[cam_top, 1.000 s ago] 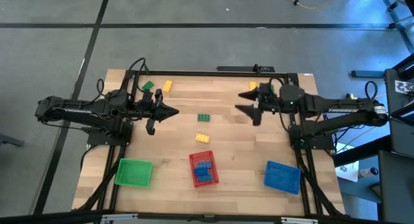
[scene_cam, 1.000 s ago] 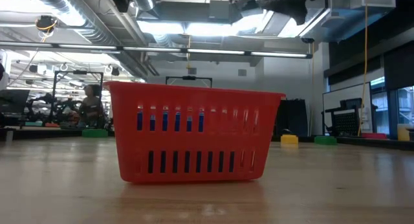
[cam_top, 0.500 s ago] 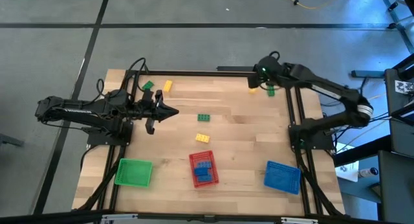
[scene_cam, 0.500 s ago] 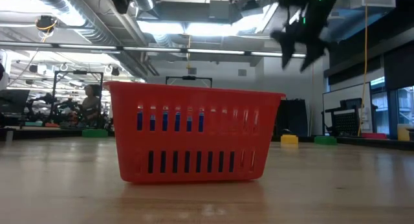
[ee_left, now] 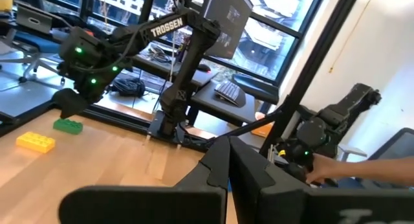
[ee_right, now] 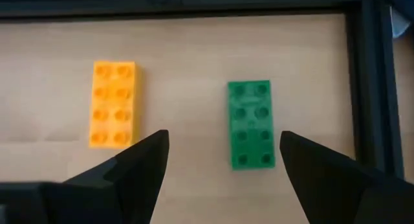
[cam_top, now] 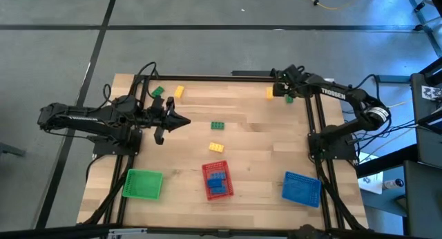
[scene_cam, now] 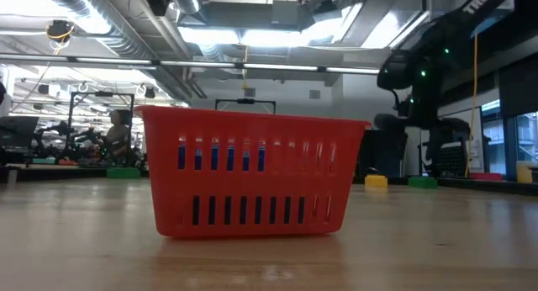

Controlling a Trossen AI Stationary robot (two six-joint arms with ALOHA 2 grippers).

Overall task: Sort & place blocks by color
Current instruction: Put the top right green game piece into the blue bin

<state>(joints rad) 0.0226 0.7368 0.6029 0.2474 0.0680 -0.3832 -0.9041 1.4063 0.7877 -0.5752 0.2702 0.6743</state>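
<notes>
My right gripper [ee_right: 223, 145] is open and points down at the table's far right corner [cam_top: 282, 94]. One finger stands on each side of a green block [ee_right: 250, 123], above it and apart from it. A yellow block [ee_right: 114, 112] lies flat beside it. More blocks lie on the wood: green [cam_top: 157, 91], yellow [cam_top: 179, 92], green [cam_top: 218, 125] and yellow [cam_top: 216, 146]. Blue blocks [cam_top: 217, 182] sit in the red tray [cam_top: 207, 171]. My left gripper [cam_top: 181, 119] is shut and hovers at the left, holding nothing.
A green tray [cam_top: 142, 184] and a blue tray [cam_top: 302, 187] stand at the near edge, either side of the red tray [scene_cam: 252, 173]. A black frame rail [ee_right: 369, 88] runs close beside the green block. The wood between the two arms holds a green block and a yellow block.
My right gripper has swung from the middle right of the table to the far right corner, turned to point down, and come lower over the green and yellow blocks. No block has moved.
</notes>
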